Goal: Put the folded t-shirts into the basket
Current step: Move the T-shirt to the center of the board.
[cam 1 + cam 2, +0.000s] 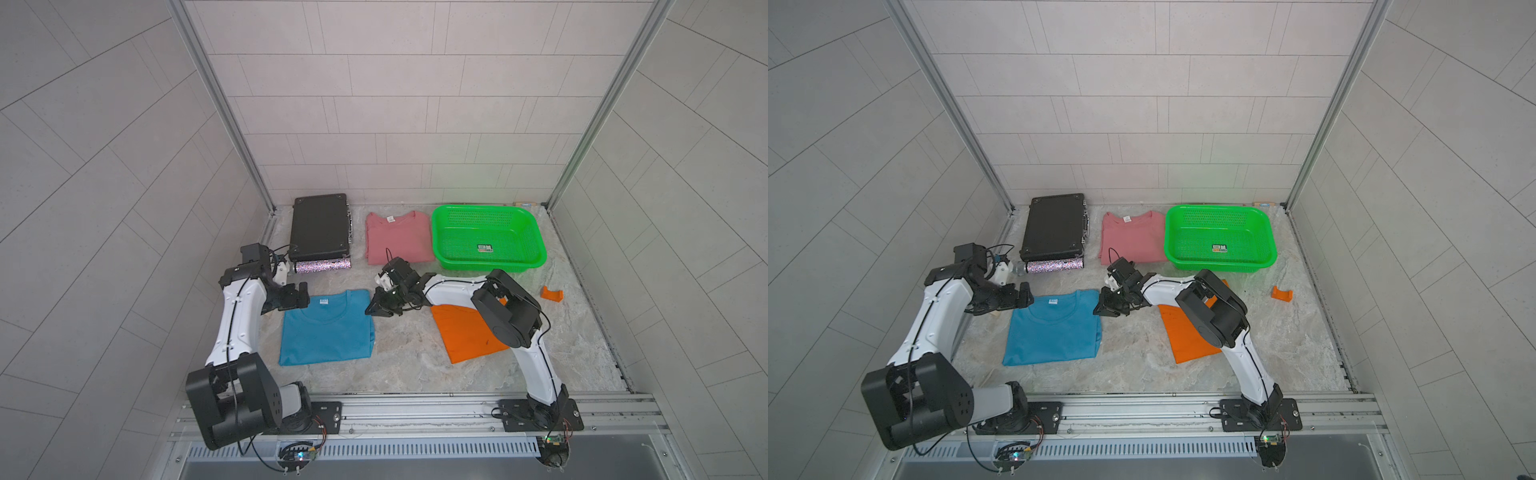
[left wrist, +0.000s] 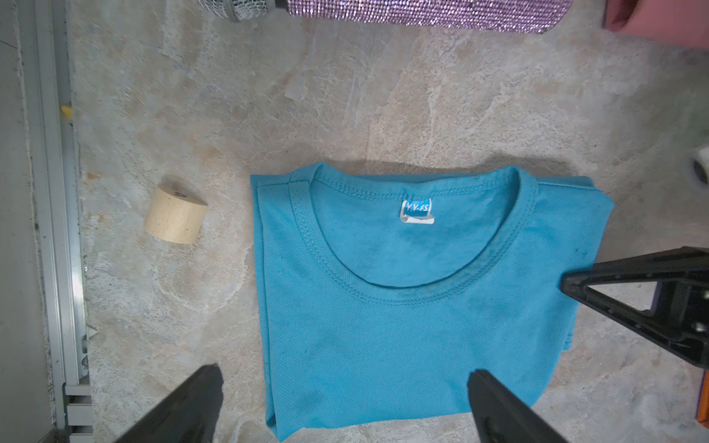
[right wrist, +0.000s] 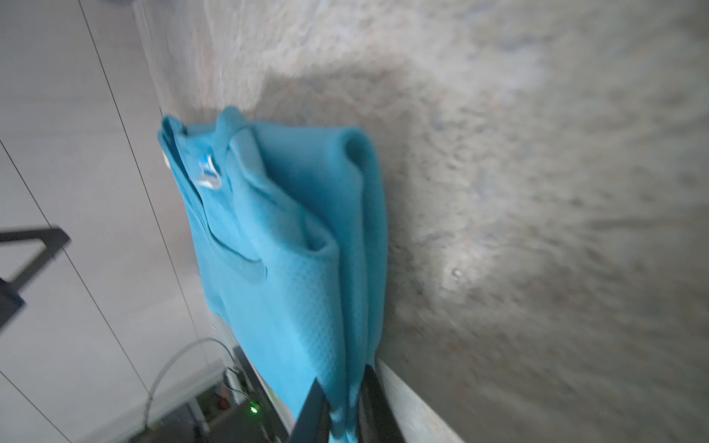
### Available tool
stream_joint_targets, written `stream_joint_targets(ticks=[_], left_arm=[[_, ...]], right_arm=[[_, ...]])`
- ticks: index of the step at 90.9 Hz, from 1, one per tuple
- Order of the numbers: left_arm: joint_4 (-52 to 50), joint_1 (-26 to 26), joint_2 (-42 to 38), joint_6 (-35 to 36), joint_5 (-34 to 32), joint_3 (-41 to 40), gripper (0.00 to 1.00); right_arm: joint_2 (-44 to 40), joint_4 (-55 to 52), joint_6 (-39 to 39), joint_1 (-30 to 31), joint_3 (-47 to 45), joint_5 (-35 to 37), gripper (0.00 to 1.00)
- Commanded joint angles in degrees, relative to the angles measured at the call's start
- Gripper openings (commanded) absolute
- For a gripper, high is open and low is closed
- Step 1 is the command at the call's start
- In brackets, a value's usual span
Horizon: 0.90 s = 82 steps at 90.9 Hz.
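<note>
The teal-blue t-shirt (image 1: 326, 332) (image 1: 1054, 328) lies folded on the table at front left. My right gripper (image 1: 371, 311) (image 1: 1100, 309) (image 3: 342, 377) is shut on that shirt's right edge, and the cloth layers (image 3: 291, 237) are pinched between its jaws. My left gripper (image 1: 306, 296) (image 1: 1027, 296) (image 2: 345, 372) hangs open over the same shirt (image 2: 403, 326) at its collar-side left corner, holding nothing. The orange t-shirt (image 1: 465, 332) (image 1: 1183, 336) is half hidden under the right arm. The pink t-shirt (image 1: 397, 239) (image 1: 1131, 239) lies beside the green basket (image 1: 490, 264) (image 1: 1221, 264), which holds no shirt.
A black case (image 1: 320, 228) stands at the back left, with a glittery roll (image 1: 322, 265) in front of it. A small wooden cylinder (image 2: 174, 218) lies left of the teal shirt. An orange bracket (image 1: 552, 294) sits at the right. Metal rails edge the table.
</note>
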Motion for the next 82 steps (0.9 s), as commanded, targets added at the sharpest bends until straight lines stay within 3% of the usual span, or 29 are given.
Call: stream_joint_targets(ticks=[1,15,31,58,82], left_arm=[[-0.4,0.2,0.0,0.3,0.9,0.2,1.0],[-0.5,0.2,0.2,0.8,2.2,0.3,1.0],[-1.2,-0.1,3.2,0.2,9.3,2.1,1.0],[-3.1,-0.1,14.6,0.7,33.1,5.1,1.0],[0.4,-1.2,24.1,-5.9,37.2,3.8,1.0]], right_arm=[[-0.5,-0.3,-2.4,0.0,-0.5,0.5,0.01],[-3.9,-1.3,-4.8,-1.1,-2.9,0.2,0.0],[-9.4,-2.5,-8.4,-5.7,-9.2,-3.9,0.0],[-13.6,-11.4,-17.0,-12.6,-13.6,-6.8,0.0],[-14.9,-13.5,-16.1,-14.5,-13.0,-3.1,0.04]])
